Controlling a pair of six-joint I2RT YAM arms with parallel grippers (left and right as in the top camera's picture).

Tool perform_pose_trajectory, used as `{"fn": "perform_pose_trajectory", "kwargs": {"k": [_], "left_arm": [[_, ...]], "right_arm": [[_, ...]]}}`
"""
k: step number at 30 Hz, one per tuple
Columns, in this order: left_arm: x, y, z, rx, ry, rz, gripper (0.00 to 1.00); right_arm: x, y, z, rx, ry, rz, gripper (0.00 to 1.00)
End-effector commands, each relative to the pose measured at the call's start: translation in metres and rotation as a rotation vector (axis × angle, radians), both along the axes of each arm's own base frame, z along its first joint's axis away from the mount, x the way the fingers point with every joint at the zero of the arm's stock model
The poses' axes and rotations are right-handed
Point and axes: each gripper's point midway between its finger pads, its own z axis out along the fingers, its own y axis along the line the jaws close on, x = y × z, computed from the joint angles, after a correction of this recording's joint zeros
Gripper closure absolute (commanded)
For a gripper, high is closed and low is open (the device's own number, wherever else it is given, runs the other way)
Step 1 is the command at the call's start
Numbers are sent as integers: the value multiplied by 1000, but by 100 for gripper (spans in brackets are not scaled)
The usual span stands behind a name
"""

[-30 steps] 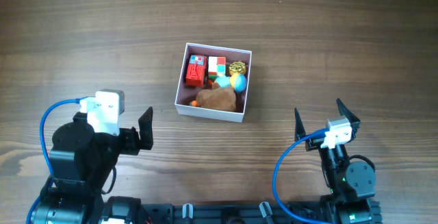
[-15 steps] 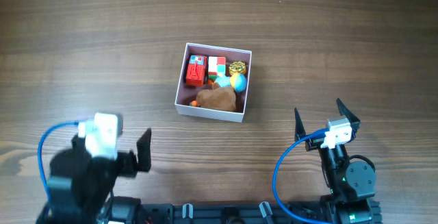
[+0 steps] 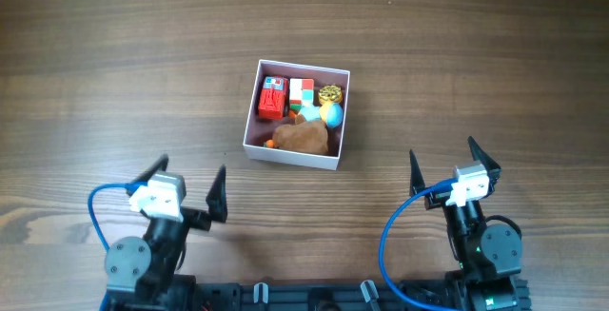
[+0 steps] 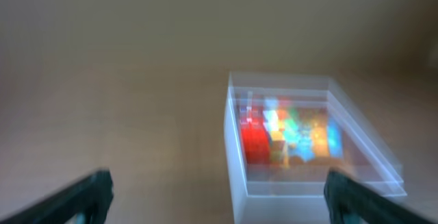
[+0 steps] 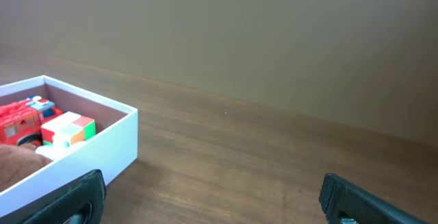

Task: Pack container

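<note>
The container [image 3: 291, 155] is a square white-walled box with a pink inside, at the table's middle. It holds a red toy truck [image 3: 272, 98], a red, white and green cube [image 3: 302, 89], a gold ball [image 3: 330, 93], a blue egg [image 3: 332, 113] and a brown lump [image 3: 304, 137]. It shows blurred in the left wrist view [image 4: 236, 155] and at the left of the right wrist view [image 5: 102, 148]. My left gripper [image 3: 188, 180] is open and empty, near the front edge. My right gripper [image 3: 444, 162] is open and empty at the front right.
The wooden table [image 3: 114, 54] stretches around the box. Blue cables loop at both arm bases near the front edge.
My left arm has drawn back toward the front edge and turned its gripper to face the box. The right arm and the box have not moved.
</note>
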Motion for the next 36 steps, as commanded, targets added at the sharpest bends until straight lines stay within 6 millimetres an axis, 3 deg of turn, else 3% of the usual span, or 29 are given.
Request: {"fn": "perform_pose_trajectory", "kwargs": {"k": [1,5,12,14,36], "left_arm": [[13,-1,-6,-38,-85,2,0],[22,7,2,-50,-210,55,0],[29,18,-35,-78,-110,121,0],[29,22,-55,-136,-20,156,0],[28,19,-54,-149,-20,138,0]], "right_arm": [[-1,4,2,-5,-11,21,0],[-1,4,2,-4,-11,21,0],[-1,4,2,-5,-11,21,0],[-1,4,2,-5,-11,21,0],[-1,4,2,-5,-11,21,0]]}}
